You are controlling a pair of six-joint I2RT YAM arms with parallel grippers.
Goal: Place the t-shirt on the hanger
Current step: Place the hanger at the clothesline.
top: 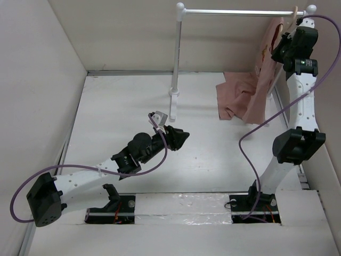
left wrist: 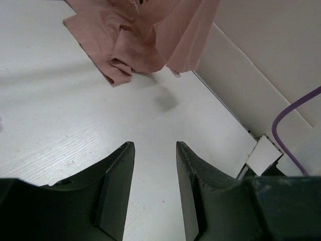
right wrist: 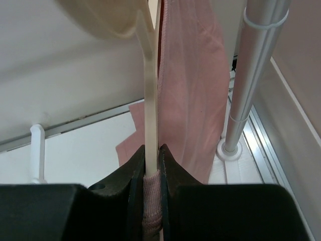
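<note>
The pink t-shirt point(top: 254, 93) hangs at the right end of the rail, and its lower part lies bunched on the table point(left wrist: 135, 45). The beige hanger point(right wrist: 150, 95) sits inside the shirt's neck, with its hook at the rail point(top: 294, 15). My right gripper point(right wrist: 151, 147) is raised there point(top: 279, 49), shut on the hanger's thin arm together with the ribbed collar of the t-shirt point(right wrist: 193, 85). My left gripper point(top: 181, 137) hovers well above mid-table, well left of the shirt. It is open point(left wrist: 154, 145), with only bare table between its fingers.
The white rail stand has a post and foot at centre back point(top: 176, 69), a horizontal bar point(top: 240, 11) and a right post point(right wrist: 251, 75) close beside my right gripper. Walls enclose the table on the left, back and right. A purple cable point(top: 256, 128) loops off the right arm.
</note>
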